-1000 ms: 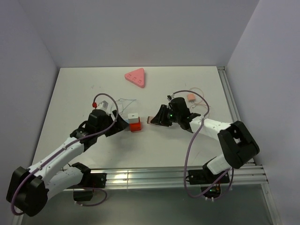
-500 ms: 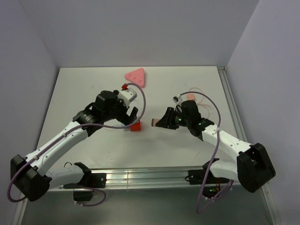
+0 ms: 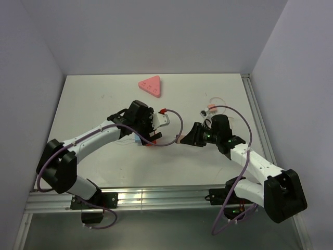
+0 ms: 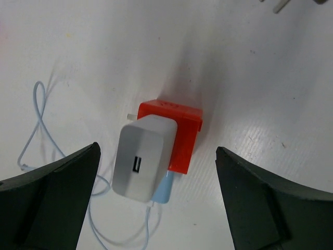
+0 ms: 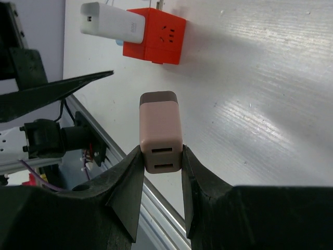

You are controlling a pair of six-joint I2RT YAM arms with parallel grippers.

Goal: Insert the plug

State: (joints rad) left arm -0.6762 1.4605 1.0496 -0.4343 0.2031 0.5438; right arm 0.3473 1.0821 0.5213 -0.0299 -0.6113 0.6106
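Observation:
A red cube socket (image 4: 177,135) lies on the white table with a white USB charger (image 4: 143,159) plugged into one face and a light blue cable (image 4: 36,125) looping beside it. My left gripper (image 4: 157,150) hangs open above the cube, its fingers (image 4: 57,182) wide on either side and touching nothing. My right gripper (image 5: 161,151) is shut on the pink plug (image 5: 160,130), which points toward the red cube (image 5: 156,34) across a gap. In the top view the plug (image 3: 180,139) sits just right of the cube (image 3: 151,141).
A pink triangular block (image 3: 151,86) lies at the back of the table. A small pink piece (image 3: 210,108) with thin wire lies behind my right arm. An aluminium rail (image 3: 156,198) runs along the near edge, another (image 3: 255,109) along the right side.
My left arm has moved from the cube's left side and swung right, and now hovers over it with jaws wider. My right gripper, still holding the plug, has drawn back slightly to the right.

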